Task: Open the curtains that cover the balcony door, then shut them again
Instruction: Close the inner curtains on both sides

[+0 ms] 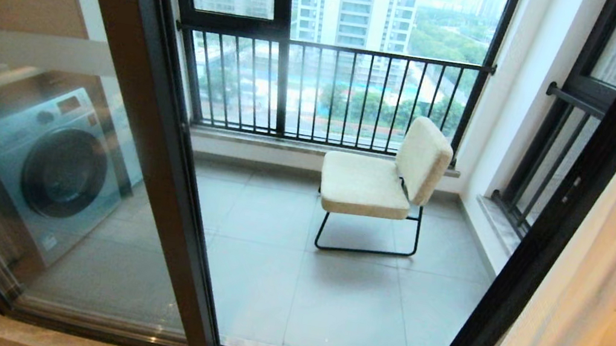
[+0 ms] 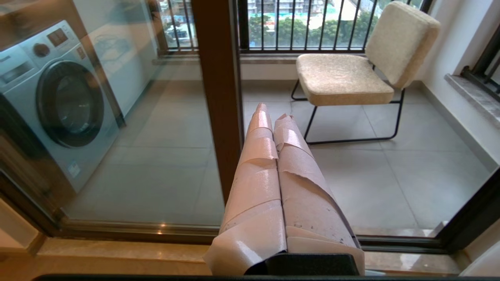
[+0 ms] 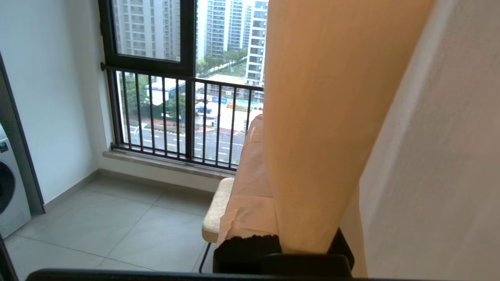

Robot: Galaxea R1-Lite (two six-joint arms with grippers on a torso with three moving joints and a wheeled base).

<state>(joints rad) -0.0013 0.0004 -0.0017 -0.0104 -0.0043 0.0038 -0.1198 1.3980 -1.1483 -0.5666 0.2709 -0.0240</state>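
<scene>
1. right wrist view shows the right gripper pinched tight on a fold of the curtains, likely so it can drag the fabric along.
2. the curtains hang bunched at the robot's right, leaving the balcony door uncovered.
3. the left gripper is closed on nothing, apparently parked facing the glass.
4. beyond stand a chair and a washing machine.
</scene>
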